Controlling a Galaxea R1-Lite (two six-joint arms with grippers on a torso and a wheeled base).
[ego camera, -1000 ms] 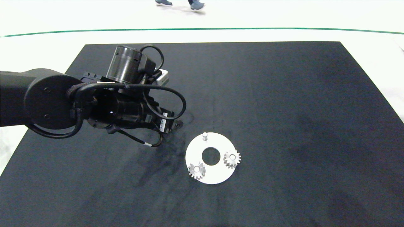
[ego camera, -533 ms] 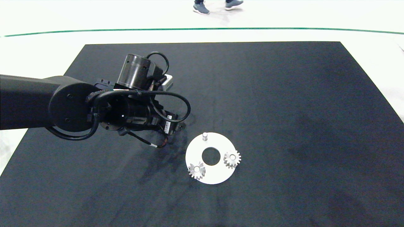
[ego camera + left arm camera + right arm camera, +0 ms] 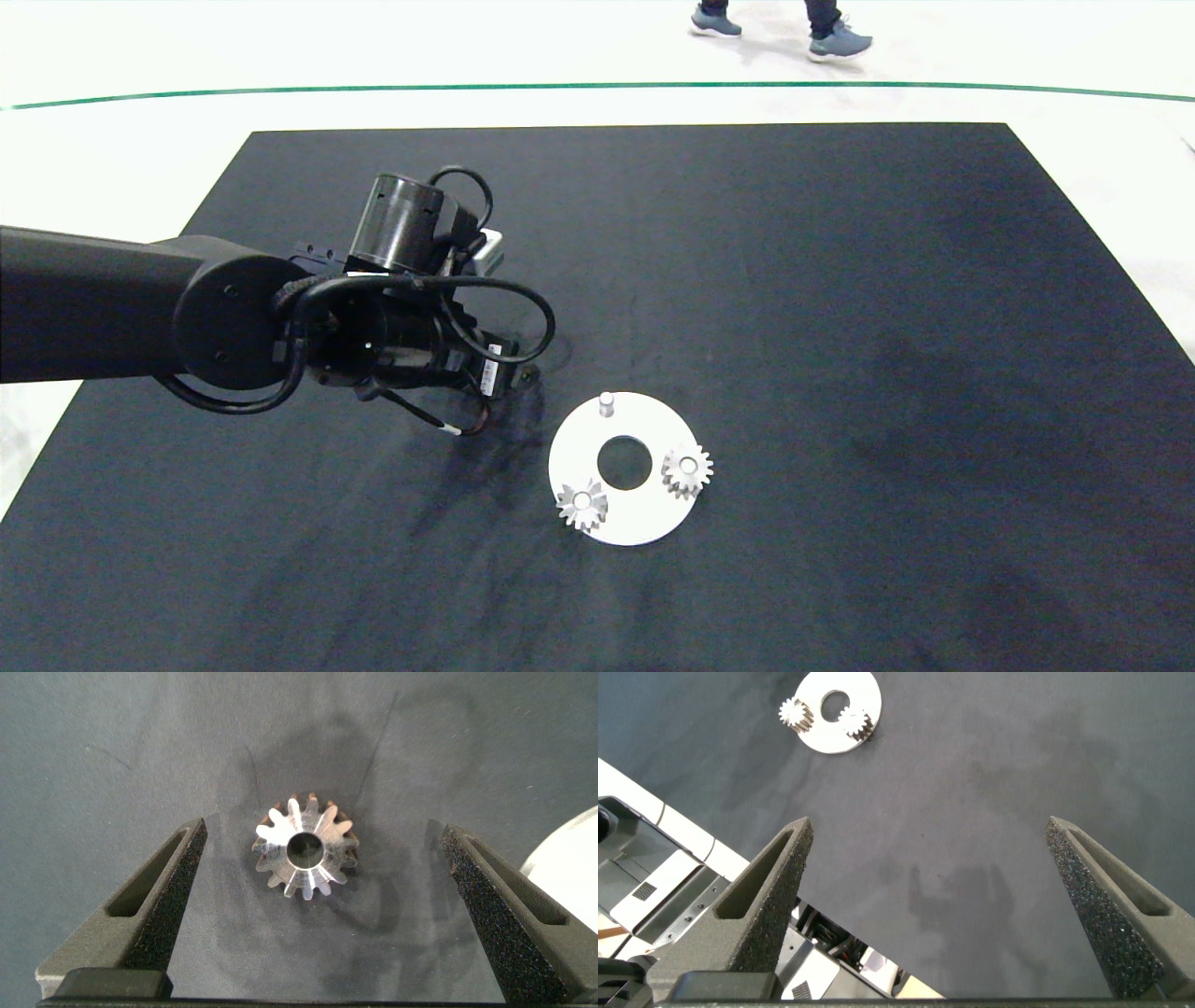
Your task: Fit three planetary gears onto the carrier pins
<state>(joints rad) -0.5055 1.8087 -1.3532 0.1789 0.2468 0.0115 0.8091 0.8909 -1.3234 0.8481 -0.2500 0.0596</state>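
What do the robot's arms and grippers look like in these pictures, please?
The left arm is matte black, with round joint housings, a glossy cylindrical module, looping black cables and a small white label. The left gripper and the right gripper each have two grey wedge-shaped fingers lined with black, coarse foam-like pads.

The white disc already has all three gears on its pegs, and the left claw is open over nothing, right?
Not quite. The head view shows only two gears on the white disc; one peg is bare. The left claw is open, but the left wrist view shows the third gear lying between its fingers.
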